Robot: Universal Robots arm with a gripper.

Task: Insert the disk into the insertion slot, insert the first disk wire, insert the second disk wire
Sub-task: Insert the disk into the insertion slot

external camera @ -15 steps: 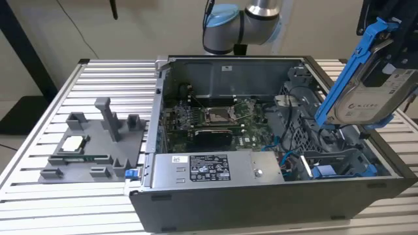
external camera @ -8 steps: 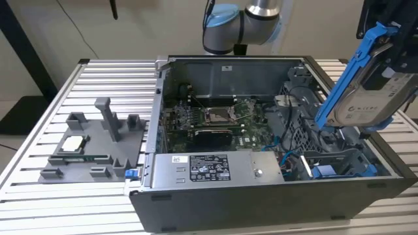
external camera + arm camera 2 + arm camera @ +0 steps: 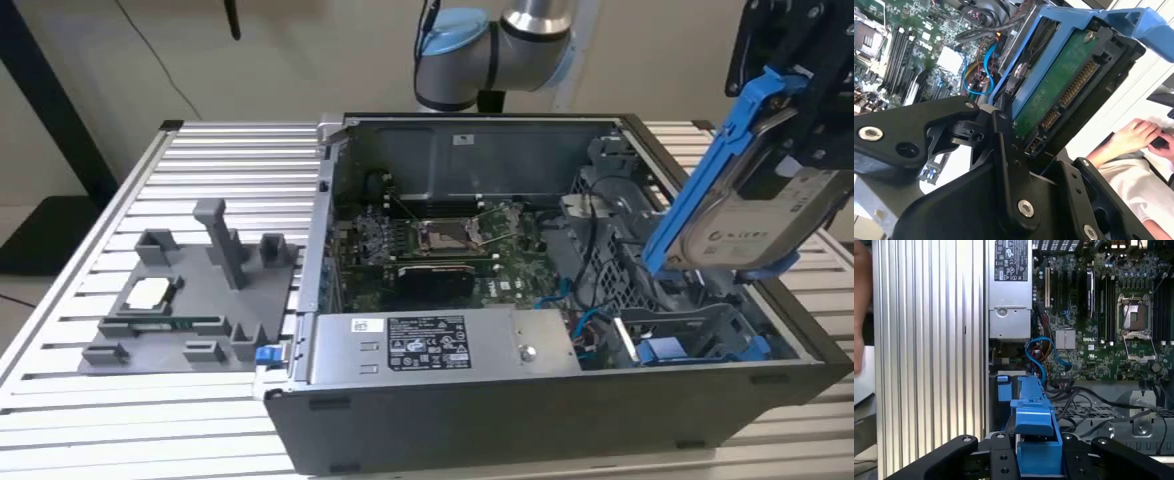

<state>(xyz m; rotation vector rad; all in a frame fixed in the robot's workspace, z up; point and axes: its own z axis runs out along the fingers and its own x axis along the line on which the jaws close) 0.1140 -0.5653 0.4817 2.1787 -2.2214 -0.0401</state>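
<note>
My tool (image 3: 801,135) is clamped on the disk (image 3: 747,225), tilted above the insertion slot (image 3: 701,320); lowered askew, it could jam against the slot's blue clips (image 3: 663,350).

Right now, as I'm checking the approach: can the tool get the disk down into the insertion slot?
Probably yes. The tool holds the disk tilted above the open case, and the insertion slot below looks unobstructed, cables lying beside it.

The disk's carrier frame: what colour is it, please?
Bright blue frame, clearest in the exterior view.
</note>
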